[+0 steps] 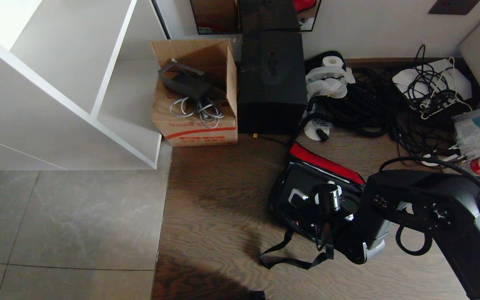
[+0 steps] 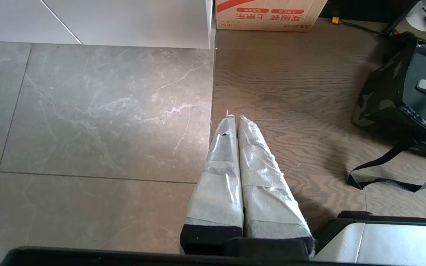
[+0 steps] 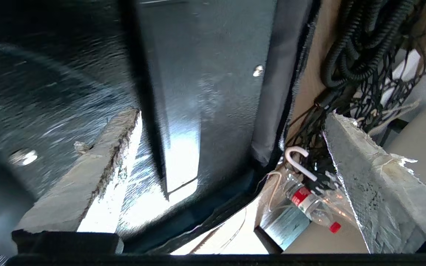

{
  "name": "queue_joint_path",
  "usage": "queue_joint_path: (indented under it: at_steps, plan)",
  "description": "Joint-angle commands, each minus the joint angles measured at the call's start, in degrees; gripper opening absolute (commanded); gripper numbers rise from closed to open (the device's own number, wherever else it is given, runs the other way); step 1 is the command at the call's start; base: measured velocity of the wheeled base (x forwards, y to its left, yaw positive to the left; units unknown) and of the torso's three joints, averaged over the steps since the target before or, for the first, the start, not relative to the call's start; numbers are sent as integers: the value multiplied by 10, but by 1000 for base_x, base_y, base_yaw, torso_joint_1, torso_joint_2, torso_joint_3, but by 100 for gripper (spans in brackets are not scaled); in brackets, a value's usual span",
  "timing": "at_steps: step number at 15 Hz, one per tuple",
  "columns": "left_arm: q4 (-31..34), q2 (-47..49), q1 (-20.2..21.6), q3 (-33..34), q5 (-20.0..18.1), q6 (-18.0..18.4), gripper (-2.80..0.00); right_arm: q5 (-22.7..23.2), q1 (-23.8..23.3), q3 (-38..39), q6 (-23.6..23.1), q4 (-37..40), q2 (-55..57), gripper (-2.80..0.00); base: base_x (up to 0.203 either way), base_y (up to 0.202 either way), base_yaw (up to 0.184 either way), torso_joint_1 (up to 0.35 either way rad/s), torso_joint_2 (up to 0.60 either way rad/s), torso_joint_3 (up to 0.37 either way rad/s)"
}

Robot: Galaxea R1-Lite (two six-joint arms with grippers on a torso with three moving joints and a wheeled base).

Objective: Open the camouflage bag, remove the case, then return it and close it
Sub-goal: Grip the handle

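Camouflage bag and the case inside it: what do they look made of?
The camouflage bag looks like soft woven fabric: it slumps, with limp black webbing straps. The case looks like hard plastic with a fine pebbled, slightly glossy finish that throws glare, though painted metal can't be ruled out.

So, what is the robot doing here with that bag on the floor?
The camouflage bag lies open on the wooden floor, its red inner panel showing, with the black case inside it. The right gripper is down at the bag with its fingers spread wide around the case's edge, holding nothing. The left gripper hangs shut off to the side, above the line where tile meets wood, and takes no part. A cardboard box and a tall black box stand behind.
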Motion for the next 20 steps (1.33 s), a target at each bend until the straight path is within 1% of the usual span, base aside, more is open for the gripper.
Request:
queue_joint_path:
  at_steps: [1, 3, 5, 7, 9, 10, 12, 17, 20]
  plan:
    - [0, 0, 0, 0, 0, 0, -280, -6, -7, -13, -4, -4, 7, 0, 0, 0, 0, 0, 0, 0]
    - [0, 0, 0, 0, 0, 0, -280, -10, -22, -40, -6, -7, 14, 0, 0, 0, 0, 0, 0, 0]
    - [0, 0, 0, 0, 0, 0, -280, -10, -40, -60, -31, -23, 17, 0, 0, 0, 0, 0, 0, 0]
    - [0, 0, 0, 0, 0, 0, -280, -11, -51, -84, -39, -25, 15, 0, 0, 0, 0, 0, 0, 0]
    - [0, 0, 0, 0, 0, 0, -280, -28, -61, -117, -40, -22, 10, 0, 0, 0, 0, 0, 0, 0]
    - [0, 0, 0, 0, 0, 0, -280, -40, -64, -129, -41, -16, 11, 0, 0, 0, 0, 0, 0, 0]
    - [0, 0, 0, 0, 0, 0, -280, -43, -72, -145, -37, 19, 18, 0, 0, 0, 0, 0, 0, 0]
    - [0, 0, 0, 0, 0, 0, -280, -57, -95, -215, -40, 37, 43, 0, 0, 0, 0, 0, 0, 0]
    - [0, 0, 0, 0, 0, 0, -280, -57, -103, -238, -39, 57, 65, 0, 0, 0, 0, 0, 0, 0]
